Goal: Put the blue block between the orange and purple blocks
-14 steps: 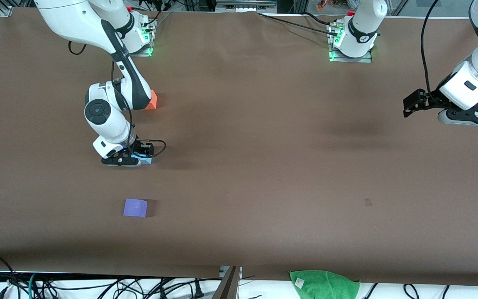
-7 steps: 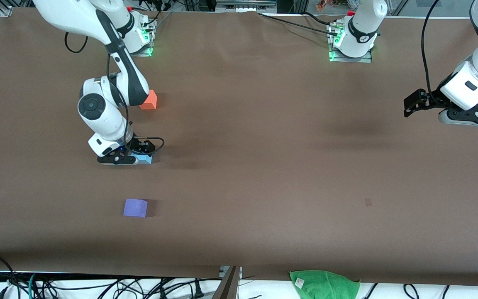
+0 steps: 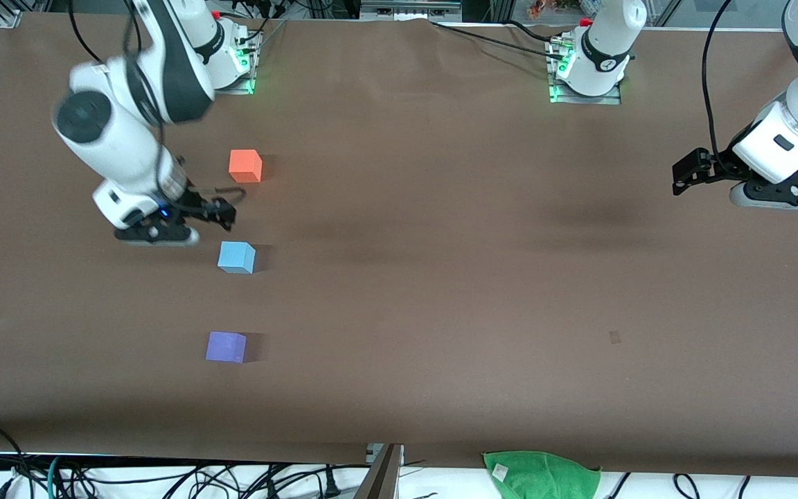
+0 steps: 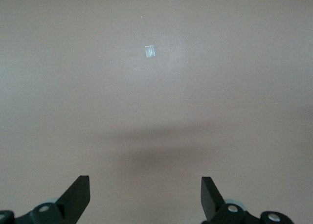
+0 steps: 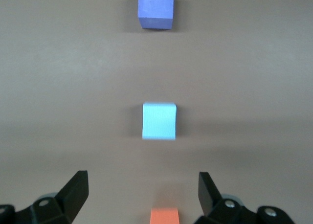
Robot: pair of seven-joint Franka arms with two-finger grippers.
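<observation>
The blue block [image 3: 236, 257] sits free on the table [image 3: 440, 291], in line between the orange block [image 3: 245, 165], farther from the front camera, and the purple block [image 3: 226, 346], nearer, while the right gripper [image 3: 163, 232] hangs wide open and empty above the table beside it, and the left gripper [image 3: 690, 173] waits open and empty at its own end
</observation>
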